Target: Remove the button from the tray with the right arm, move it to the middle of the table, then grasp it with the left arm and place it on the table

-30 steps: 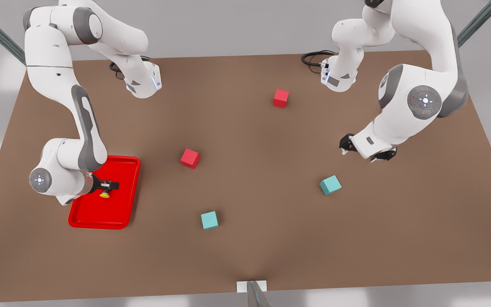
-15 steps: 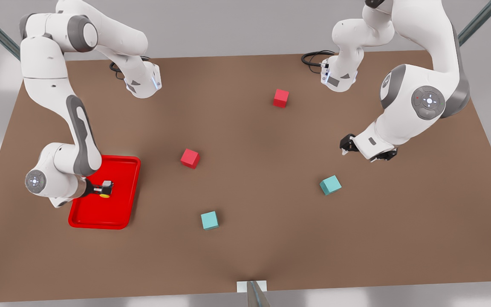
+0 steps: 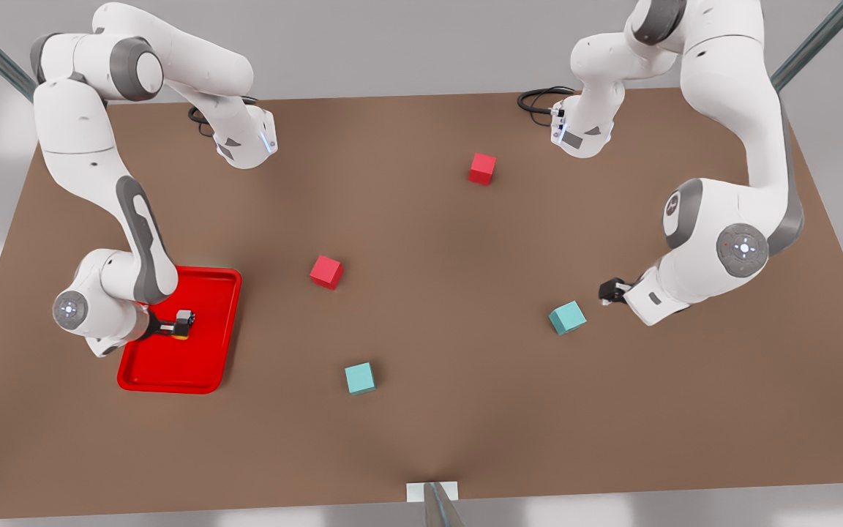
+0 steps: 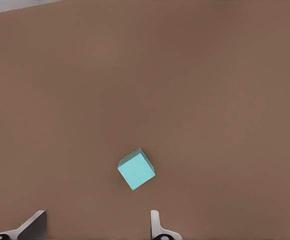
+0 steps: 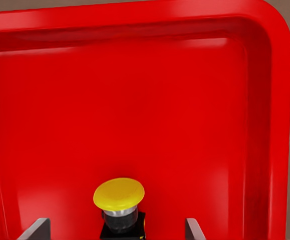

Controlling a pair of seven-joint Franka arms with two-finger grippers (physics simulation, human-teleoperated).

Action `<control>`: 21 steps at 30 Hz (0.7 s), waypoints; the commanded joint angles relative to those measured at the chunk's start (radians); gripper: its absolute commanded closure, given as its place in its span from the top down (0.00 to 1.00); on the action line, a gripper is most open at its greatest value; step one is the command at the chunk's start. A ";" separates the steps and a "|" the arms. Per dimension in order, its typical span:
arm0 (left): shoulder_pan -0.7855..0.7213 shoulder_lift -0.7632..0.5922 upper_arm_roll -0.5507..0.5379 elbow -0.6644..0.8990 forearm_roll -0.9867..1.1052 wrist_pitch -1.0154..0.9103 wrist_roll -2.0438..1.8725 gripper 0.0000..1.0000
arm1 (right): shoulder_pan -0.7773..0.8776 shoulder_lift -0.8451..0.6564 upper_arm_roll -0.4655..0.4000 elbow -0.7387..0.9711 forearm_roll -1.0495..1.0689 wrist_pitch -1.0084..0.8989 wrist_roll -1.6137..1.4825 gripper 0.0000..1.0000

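Observation:
The button (image 5: 118, 192), a yellow cap on a dark base, stands on the floor of the red tray (image 5: 185, 100). My right gripper (image 5: 114, 232) is open, with one finger on each side of the button and a gap to both. In the front view this gripper (image 3: 178, 323) hangs low over the tray (image 3: 209, 359) at that view's left, with the button (image 3: 181, 335) just under it. At the front view's right, my left gripper (image 3: 607, 293) is open above the table (image 3: 451, 241), next to a teal cube (image 3: 566, 318).
The teal cube (image 4: 136, 169) lies just ahead of the left gripper's fingers (image 4: 155, 225). A second teal cube (image 3: 359, 378) sits near the front edge. Two red cubes (image 3: 326, 271) (image 3: 482, 168) lie on the table's middle and back.
The right gripper has dropped down around the button in the tray. The left arm has swung toward the table's front edge and now sits beside the teal cube.

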 commanded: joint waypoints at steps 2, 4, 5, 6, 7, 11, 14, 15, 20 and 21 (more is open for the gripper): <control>0.003 0.003 0.000 -0.001 0.005 0.029 -0.012 1.00 | -0.002 -0.030 0.005 -0.045 -0.007 0.053 -0.050 1.00; 0.003 0.004 0.000 -0.001 0.007 0.029 -0.014 1.00 | 0.000 -0.092 0.029 -0.131 -0.007 0.089 -0.044 1.00; 0.003 0.004 0.000 -0.001 0.007 0.029 -0.014 1.00 | 0.000 -0.103 0.040 -0.148 -0.007 0.093 -0.042 1.00; 0.004 0.003 0.000 -0.001 0.007 0.029 -0.017 1.00 | -0.002 -0.104 0.045 -0.159 -0.027 0.101 -0.041 1.00; 0.004 0.004 0.000 0.001 0.007 0.031 -0.017 1.00 | -0.002 -0.103 0.046 -0.160 -0.042 0.101 -0.041 1.00; 0.003 0.012 0.000 0.004 0.008 0.039 -0.017 1.00 | -0.016 -0.089 0.051 -0.160 -0.071 0.116 -0.044 1.00; 0.003 0.012 0.000 0.004 0.008 0.037 -0.017 1.00 | -0.034 -0.073 0.051 -0.159 -0.115 0.125 -0.047 1.00; 0.003 0.012 0.000 0.004 0.008 0.037 -0.017 1.00 | -0.039 -0.072 0.051 -0.159 -0.122 0.130 -0.045 1.00; 0.003 0.012 0.000 0.005 0.008 0.037 -0.017 1.00 | -0.032 -0.044 0.052 -0.170 -0.123 0.173 -0.045 1.00; 0.003 0.012 0.000 0.005 0.008 0.037 -0.017 1.00 | -0.032 -0.043 0.051 -0.173 -0.123 0.173 -0.045 0.97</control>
